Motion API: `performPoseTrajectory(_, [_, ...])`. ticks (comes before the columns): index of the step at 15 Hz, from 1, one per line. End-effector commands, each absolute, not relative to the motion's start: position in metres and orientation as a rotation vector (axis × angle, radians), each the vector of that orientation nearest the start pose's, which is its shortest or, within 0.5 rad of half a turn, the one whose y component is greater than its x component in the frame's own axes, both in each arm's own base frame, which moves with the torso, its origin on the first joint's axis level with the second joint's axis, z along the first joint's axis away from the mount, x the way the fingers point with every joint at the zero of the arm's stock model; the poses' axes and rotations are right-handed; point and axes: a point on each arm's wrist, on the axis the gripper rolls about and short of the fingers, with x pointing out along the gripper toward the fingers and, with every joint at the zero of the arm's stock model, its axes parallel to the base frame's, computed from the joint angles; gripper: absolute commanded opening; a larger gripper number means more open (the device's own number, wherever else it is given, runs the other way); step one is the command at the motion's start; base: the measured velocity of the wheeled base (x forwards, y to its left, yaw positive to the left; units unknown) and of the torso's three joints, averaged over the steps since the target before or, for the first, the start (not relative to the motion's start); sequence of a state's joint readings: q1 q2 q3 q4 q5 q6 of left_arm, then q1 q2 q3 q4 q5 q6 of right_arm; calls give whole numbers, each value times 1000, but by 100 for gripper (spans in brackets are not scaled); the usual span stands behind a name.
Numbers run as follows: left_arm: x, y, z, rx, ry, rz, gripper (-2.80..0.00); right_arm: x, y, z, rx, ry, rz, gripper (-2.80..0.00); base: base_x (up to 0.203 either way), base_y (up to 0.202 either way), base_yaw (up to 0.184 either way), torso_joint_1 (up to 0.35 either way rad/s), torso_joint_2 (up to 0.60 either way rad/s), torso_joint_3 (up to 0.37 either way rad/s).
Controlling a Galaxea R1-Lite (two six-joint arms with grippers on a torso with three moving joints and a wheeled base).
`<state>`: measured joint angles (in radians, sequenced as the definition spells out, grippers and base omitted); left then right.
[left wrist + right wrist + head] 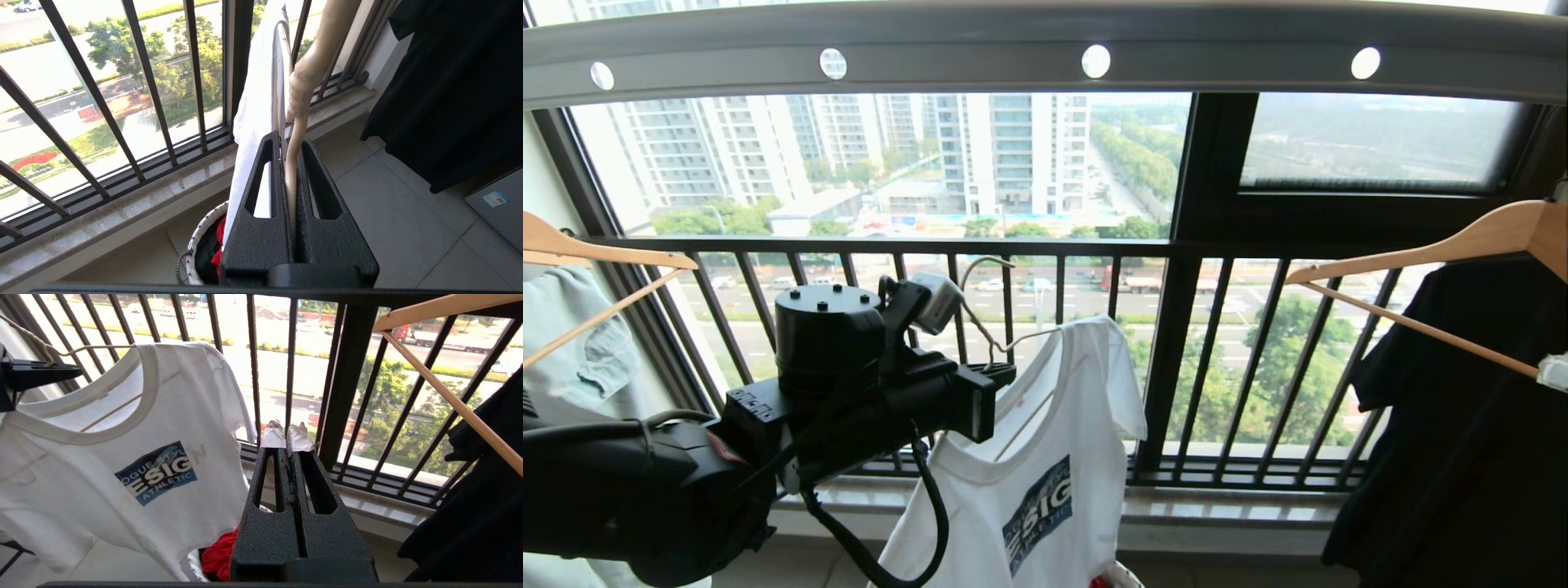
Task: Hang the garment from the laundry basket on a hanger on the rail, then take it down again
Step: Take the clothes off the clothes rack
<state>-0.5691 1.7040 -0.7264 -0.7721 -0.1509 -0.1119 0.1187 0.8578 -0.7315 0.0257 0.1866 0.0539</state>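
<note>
Before a black barred window railing [1045, 245], the white T-shirt with blue square print [1045, 490] drapes a thin cream wire hanger [988, 327], clamped by the left pincer [1001, 374]; the right pincer [287, 437] is closed, empty.

The left arm [768, 425] is matte black, with a round motor housing [827, 327] dotted with small screws, a grey camera block [938, 300] and looping black cables [931, 523]. Both jaws are black, grainy, slotted wedges (the right tips wrapped in pale tape).
</note>
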Motion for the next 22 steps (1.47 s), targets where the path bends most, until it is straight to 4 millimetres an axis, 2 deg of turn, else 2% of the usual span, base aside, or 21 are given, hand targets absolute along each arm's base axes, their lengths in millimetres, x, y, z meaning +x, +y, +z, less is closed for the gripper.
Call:
performPoseTrajectory(1, [249, -167, 176, -65, 235, -716, -280, 179, 46, 251, 103, 350, 374, -280, 0, 0, 0, 0, 0, 0])
performPoseTrajectory(4, [250, -174, 171, -57, 250, -712, -280, 253, 84, 238, 126, 384, 394, -280, 0, 0, 0, 0, 0, 0])
performPoseTrajectory(6, [258, -177, 173, -58, 233, -648, -280, 281, 118, 229, 122, 397, 443, -280, 0, 0, 0, 0, 0, 0])
performPoseTrajectory(9, [264, -181, 176, -59, 212, -585, -280, 302, 165, 213, 51, 409, 483, -280, 0, 0, 0, 0, 0, 0])
performPoseTrajectory(12, [266, -182, 181, -108, 206, -577, -280, 313, 197, 199, -31, 414, 476, -280, 0, 0, 0, 0, 0, 0])
performPoseTrajectory(13, [265, -182, 185, -131, 201, -579, -280, 312, 200, 197, -44, 418, 470, -280, 0, 0, 0, 0, 0, 0])
performPoseTrajectory(14, [265, -182, 186, -142, 201, -580, -280, 312, 203, 196, -49, 420, 469, 0, 0, 0, 0, 0, 0, 0])
performPoseTrajectory(16, [266, -185, 182, -143, 216, -585, -280, 308, 213, 191, -72, 426, 449, 0, 0, 0, 0, 0, 0, 0])
performPoseTrajectory(19, [262, -191, 181, -165, 230, -603, -280, 315, 227, 174, -138, 423, 365, 0, 0, 0, 0, 0, 0, 0])
performPoseTrajectory(22, [261, -195, 177, -163, 244, -613, -280, 311, 239, 173, -147, 381, 336, 0, 0, 0, 0, 0, 0, 0])
